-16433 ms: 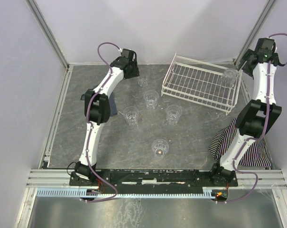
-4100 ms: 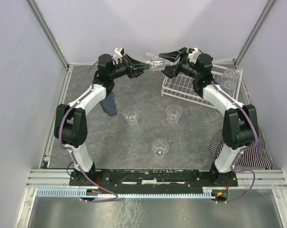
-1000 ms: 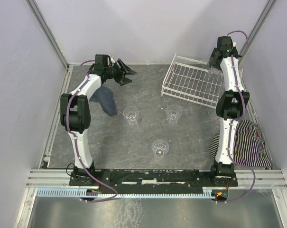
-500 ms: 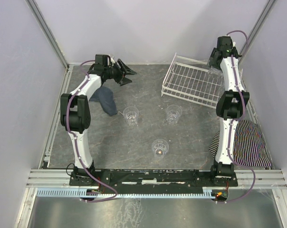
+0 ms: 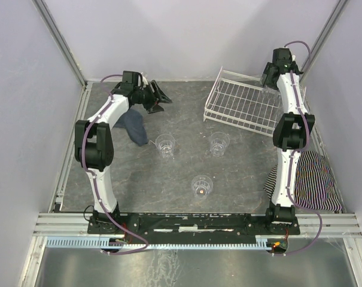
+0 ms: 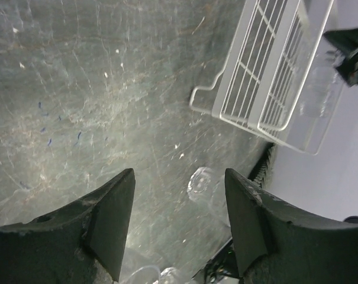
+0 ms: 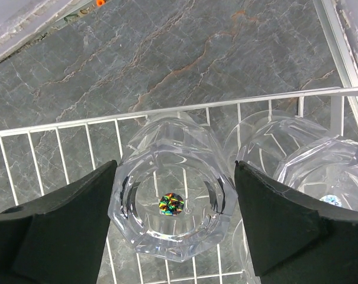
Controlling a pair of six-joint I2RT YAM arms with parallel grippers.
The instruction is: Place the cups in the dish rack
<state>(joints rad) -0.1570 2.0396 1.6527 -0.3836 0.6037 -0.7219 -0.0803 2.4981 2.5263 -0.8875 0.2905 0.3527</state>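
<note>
Right hand [image 7: 176, 168] widened, seemingly off cup [image 7: 173, 204] in dish rack [image 7: 66, 127] (other cups [image 7: 321, 171] beside), left hand [image 6: 179, 177] wide

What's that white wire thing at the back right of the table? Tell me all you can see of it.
It is a dish rack: a white wire grid, rectangular, with low raised sides, lying askew on the dark tabletop near the far right corner. At its right end stand at least three clear cups; the right pincer straddles one.
</note>
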